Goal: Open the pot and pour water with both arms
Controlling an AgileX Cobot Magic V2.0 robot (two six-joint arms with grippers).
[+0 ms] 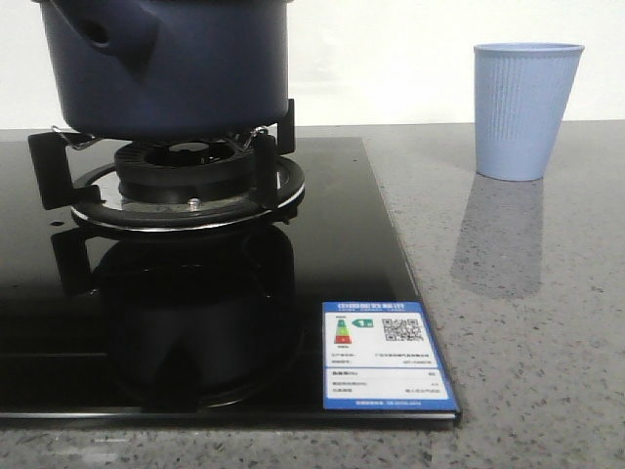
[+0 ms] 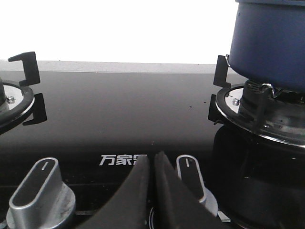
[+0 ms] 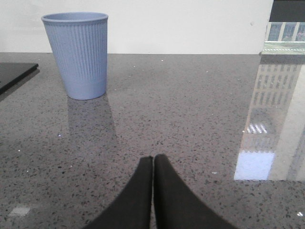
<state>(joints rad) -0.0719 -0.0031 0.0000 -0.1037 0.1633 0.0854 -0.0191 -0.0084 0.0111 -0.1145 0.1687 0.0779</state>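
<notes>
Both grippers are closed on nothing: the left gripper (image 2: pixel 153 164) hangs over the glass cooktop (image 2: pixel 119 114) just above its control knobs (image 2: pixel 40 191), and the right gripper (image 3: pixel 153 164) hovers low over the speckled grey countertop (image 3: pixel 190 109). At the cooktop's rear sits the navy pot (image 1: pixel 166 68) on the burner's pan supports (image 1: pixel 186 181). Right of the cooktop's edge, a pale blue ribbed cup (image 1: pixel 525 109) stands upright on the countertop's far side.
</notes>
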